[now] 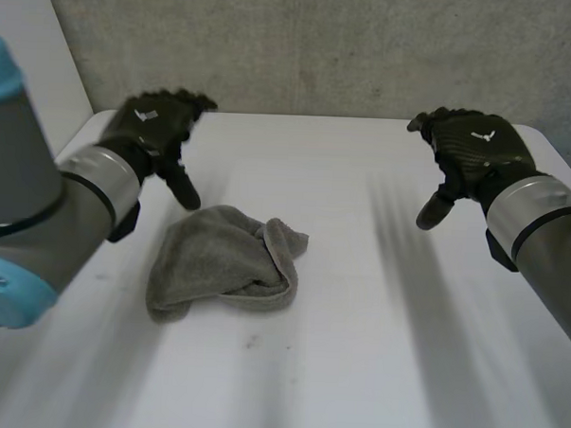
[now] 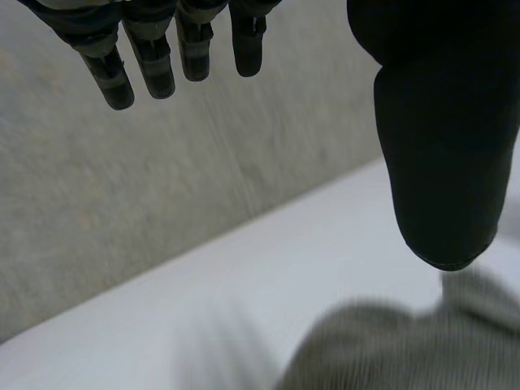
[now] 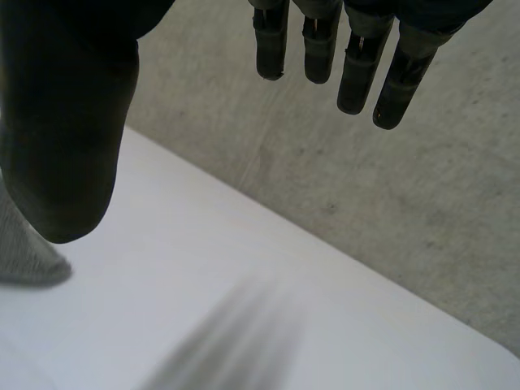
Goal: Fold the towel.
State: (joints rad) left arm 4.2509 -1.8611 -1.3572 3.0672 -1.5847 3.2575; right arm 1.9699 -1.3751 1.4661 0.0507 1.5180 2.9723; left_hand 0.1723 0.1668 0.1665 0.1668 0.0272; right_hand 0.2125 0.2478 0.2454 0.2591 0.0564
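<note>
Grey left arm [image 1: 34, 213], cut off at the edge, is reaching forward, and its left hand [image 1: 157, 123] is hovering over the tabletop [image 1: 374, 351] just beyond the towel [image 1: 222, 263]. One towel is lying there, grey, crumpled into a loose heap left of the middle, its corners tucked out of sight so its edges are hard to trace. Two hands are showing, one per arm. The left hand's fingers [image 2: 154, 69] are hanging straight and apart, holding nothing, the thumb [image 2: 443, 162] pointing down near the towel's far edge; it is not touching the cloth. The right hand [image 1: 473, 151] is hovering well apart from the towel, its fingers [image 3: 357, 77] likewise spread and empty. Each hand's back is bearing one small white mark [image 1: 146, 115], too small to read. A grey wall [image 1: 369, 47] is standing behind.
</note>
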